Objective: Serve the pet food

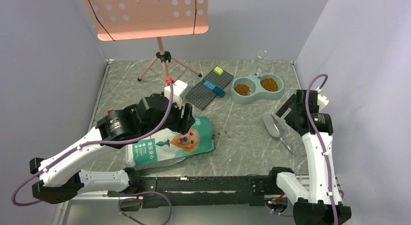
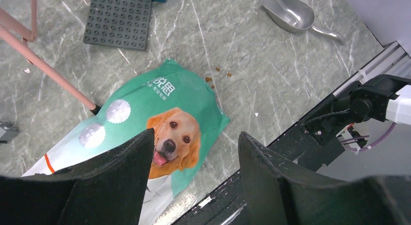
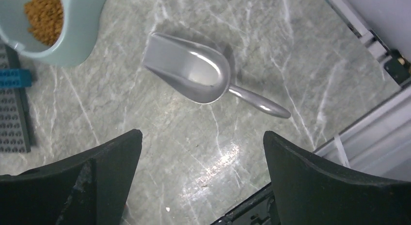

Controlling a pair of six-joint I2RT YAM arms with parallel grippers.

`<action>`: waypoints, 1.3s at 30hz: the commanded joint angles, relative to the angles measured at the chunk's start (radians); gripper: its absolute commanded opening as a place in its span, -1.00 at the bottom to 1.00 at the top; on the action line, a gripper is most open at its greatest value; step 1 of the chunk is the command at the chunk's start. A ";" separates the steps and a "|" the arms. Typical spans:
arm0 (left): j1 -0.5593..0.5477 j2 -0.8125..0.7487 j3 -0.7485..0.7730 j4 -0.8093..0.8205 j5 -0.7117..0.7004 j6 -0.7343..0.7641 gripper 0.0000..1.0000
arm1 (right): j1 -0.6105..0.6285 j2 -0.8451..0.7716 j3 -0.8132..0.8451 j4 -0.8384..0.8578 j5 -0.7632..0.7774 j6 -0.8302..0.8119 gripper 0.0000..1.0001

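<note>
Brown pet food [image 1: 243, 89] heaped in bowl [image 1: 253, 99]; left tool [image 2: 195, 137] and right tool [image 3: 202, 135] spread.

We logged pet food [image 1: 243, 89] as small round orange-brown kibble, sitting in 2 loose heaps, one per compartment of the double bowl [image 1: 253, 97] at far-right of the table [image 1: 242, 147]. Both heaps sat inside the compartments, below the rim; R heap looked a bit wider than L. Right wrist cam caught part of one heap, pellets packed, grainy. A few stray pellets [image 1: 222, 136] lay scattered on the tabletop just beside the bag [image 1: 155, 148], at its R edge, well apart from the bowl. Exact pellet count unclear.
</note>
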 commanded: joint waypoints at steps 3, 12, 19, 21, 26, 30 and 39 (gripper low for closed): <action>-0.004 -0.025 0.011 0.053 -0.044 0.028 0.35 | 0.120 0.102 -0.090 0.270 -0.665 -0.203 0.99; -0.003 -0.068 0.011 0.066 -0.039 0.023 0.27 | 0.607 0.378 -0.334 1.138 -0.992 0.150 0.99; -0.003 -0.101 0.013 0.021 -0.079 0.005 0.26 | 0.652 0.604 -0.357 1.438 -1.064 0.262 0.69; -0.003 -0.109 0.011 0.019 -0.087 0.002 0.26 | 0.677 0.656 -0.337 1.478 -1.074 0.274 0.61; -0.003 -0.101 0.030 0.006 -0.097 0.007 0.25 | 0.714 0.726 -0.276 1.491 -1.077 0.293 -0.12; -0.003 -0.097 0.037 0.001 -0.099 0.005 0.25 | 0.742 0.663 -0.215 1.387 -1.013 0.285 -0.83; -0.003 -0.103 0.072 -0.007 -0.151 0.006 0.23 | 0.805 0.506 0.082 1.003 -0.778 0.255 -1.00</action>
